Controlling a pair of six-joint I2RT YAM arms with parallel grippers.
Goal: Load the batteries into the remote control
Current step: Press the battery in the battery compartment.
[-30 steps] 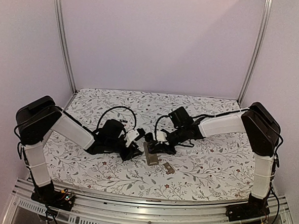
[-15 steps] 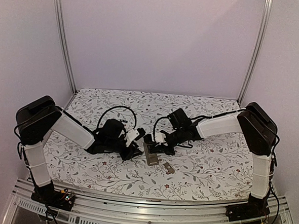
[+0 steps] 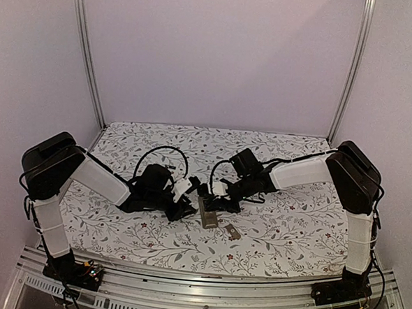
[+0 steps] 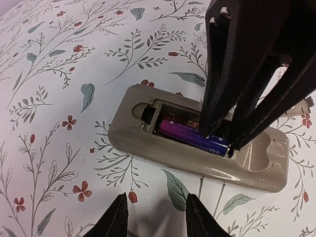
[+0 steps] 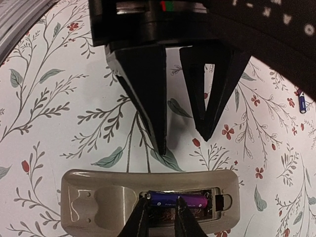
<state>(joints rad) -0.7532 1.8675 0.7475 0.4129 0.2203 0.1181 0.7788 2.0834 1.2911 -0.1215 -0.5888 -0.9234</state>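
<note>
The remote control (image 3: 208,212) lies back up on the flowered cloth between both grippers. In the left wrist view its tan-grey back (image 4: 148,143) has an open recess with a purple-blue battery (image 4: 190,134) lying in it. My right gripper (image 5: 161,217) is partly open, with its fingertips (image 4: 217,98) resting down on that battery (image 5: 195,200), not clamped round it. My left gripper (image 4: 158,219) is open and empty, just off the remote's long side, low over the cloth. A second small battery (image 5: 302,103) lies on the cloth well off to the side.
The loose flat cover piece (image 3: 233,232) lies on the cloth just in front and right of the remote. The two grippers face each other closely across the remote, the left one's fingers (image 5: 148,98) showing in the right wrist view. Metal frame rail (image 3: 205,280) runs along the near edge.
The right gripper has shifted slightly left, onto the remote's recess. The left arm and the remote have stayed where they were.
</note>
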